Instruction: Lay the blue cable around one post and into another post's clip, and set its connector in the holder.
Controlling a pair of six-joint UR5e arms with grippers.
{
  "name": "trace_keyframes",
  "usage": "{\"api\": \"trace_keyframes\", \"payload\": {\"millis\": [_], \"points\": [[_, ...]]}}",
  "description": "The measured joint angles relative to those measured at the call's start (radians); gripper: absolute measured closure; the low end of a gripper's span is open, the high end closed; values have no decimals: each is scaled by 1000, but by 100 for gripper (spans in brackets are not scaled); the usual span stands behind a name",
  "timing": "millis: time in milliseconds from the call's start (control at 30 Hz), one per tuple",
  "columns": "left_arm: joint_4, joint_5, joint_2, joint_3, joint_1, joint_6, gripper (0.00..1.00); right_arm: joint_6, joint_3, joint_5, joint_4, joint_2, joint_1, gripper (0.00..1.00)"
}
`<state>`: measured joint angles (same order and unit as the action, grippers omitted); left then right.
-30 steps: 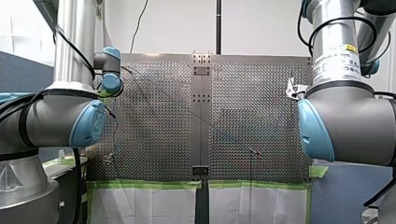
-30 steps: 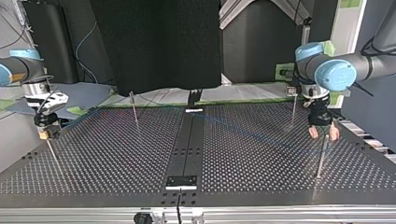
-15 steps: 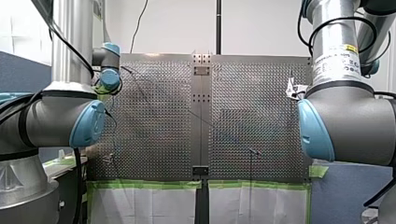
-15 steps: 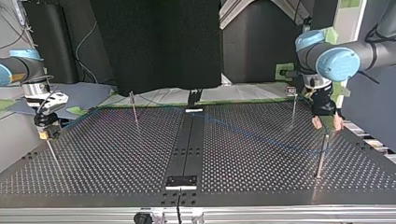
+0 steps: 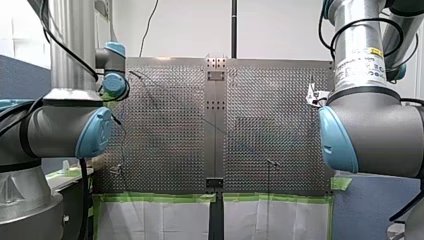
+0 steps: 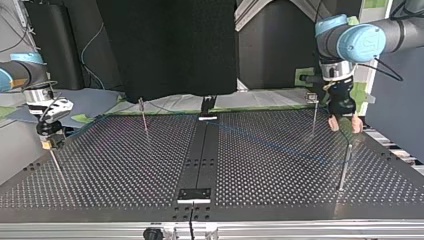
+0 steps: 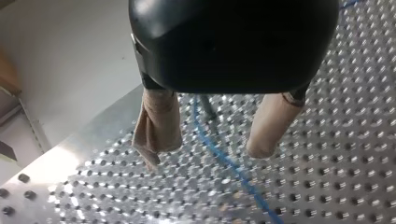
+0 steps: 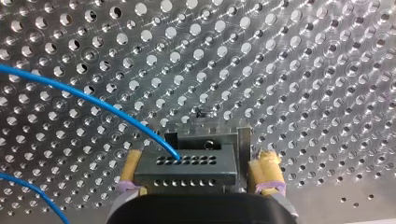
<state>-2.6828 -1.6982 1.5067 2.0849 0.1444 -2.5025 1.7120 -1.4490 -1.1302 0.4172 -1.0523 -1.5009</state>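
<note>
A: How far along is the cable job?
B: Partway, I judge. Low in the right wrist view the right pincer [image 8: 198, 161] is clenched on the metal connector [image 8: 187, 169], with a yellowish pad on each side of it, over the perforated surface [image 8: 303, 70]. Since the pincer grasps the connector, I take the seating in the holder as unfinished
A: And where is the blue cable?
B: The blue cable [image 8: 93, 100] leaves the connector's face and curves away over the holes. In the left wrist view it lies on the surface under the left pincer [image 7: 208, 149], whose beige pads stand apart, released, grasping nothing. At the right of the top view that pincer hovers near the top of a thin post [image 6: 344, 167]. I cannot tell whether the cable rounds any post or sits in a clip; that routing looks left to do
</note>
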Motion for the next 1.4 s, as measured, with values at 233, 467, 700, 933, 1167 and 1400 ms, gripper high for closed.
{"api": "trace_keyframes", "payload": {"millis": [233, 467, 700, 933, 1167, 1400], "points": [[-32, 31, -42, 35, -4, 19, 0, 0, 0, 0, 0, 0, 0, 0], [-35, 69, -97, 89, -28, 76, 0, 0, 0, 0, 0, 0, 0, 0], [-71, 125, -69, 144, -84, 135, 0, 0, 0, 0, 0, 0, 0, 0], [-64, 96, -8, 114, -146, 197, 0, 0, 0, 0, 0, 0, 0, 0], [-7, 38, 51, 109, -205, 257, 0, 0, 0, 0, 0, 0, 0, 0], [59, -29, 118, 137, -272, 324, 0, 0, 0, 0, 0, 0, 0, 0]]}}
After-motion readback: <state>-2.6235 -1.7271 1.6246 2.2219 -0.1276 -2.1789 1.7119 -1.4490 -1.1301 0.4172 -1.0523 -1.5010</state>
